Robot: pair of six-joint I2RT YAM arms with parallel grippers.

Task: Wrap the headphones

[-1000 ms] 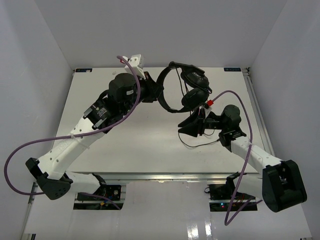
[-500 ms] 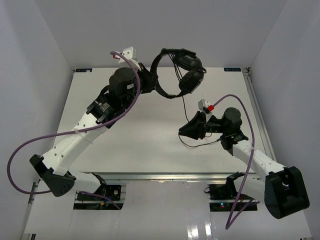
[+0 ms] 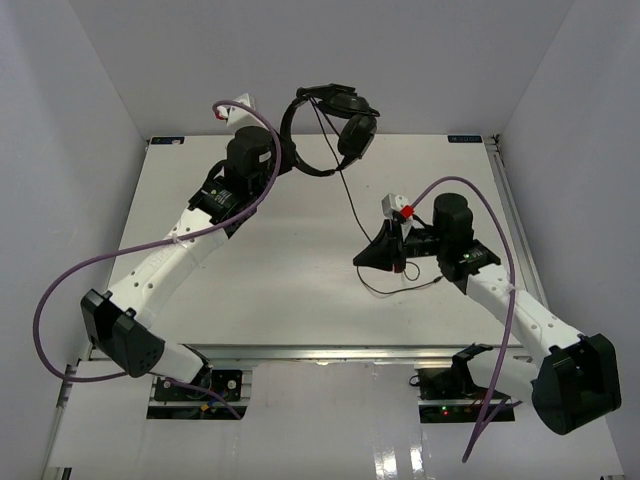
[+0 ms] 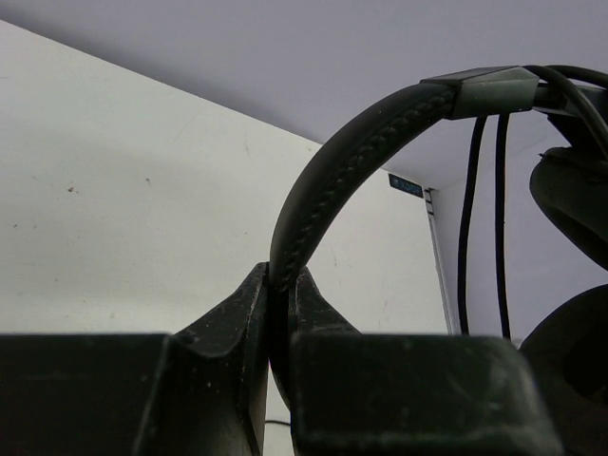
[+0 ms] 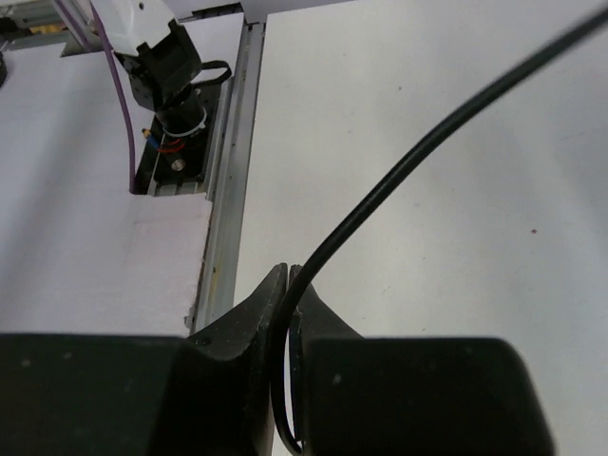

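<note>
Pinching headphones [image 3: 352, 133] aloft, left claw [image 3: 291, 160] reaches far back.

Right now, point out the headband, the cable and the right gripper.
headband [image 4: 332, 157], left wrist view, middle of the stitched arch
cable [image 5: 427, 150], right wrist view, free stretch over the table
right gripper [image 5: 288, 275], right wrist view, between its fingertips

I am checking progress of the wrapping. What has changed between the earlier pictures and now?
The left gripper carried the black over-ear headphones toward the far left of the white table, away from the right gripper. The thin black cable between them is now drawn out longer. Unchanged: the left gripper stays shut on the thin arched headband. The right gripper has now closed on the cable.
</note>
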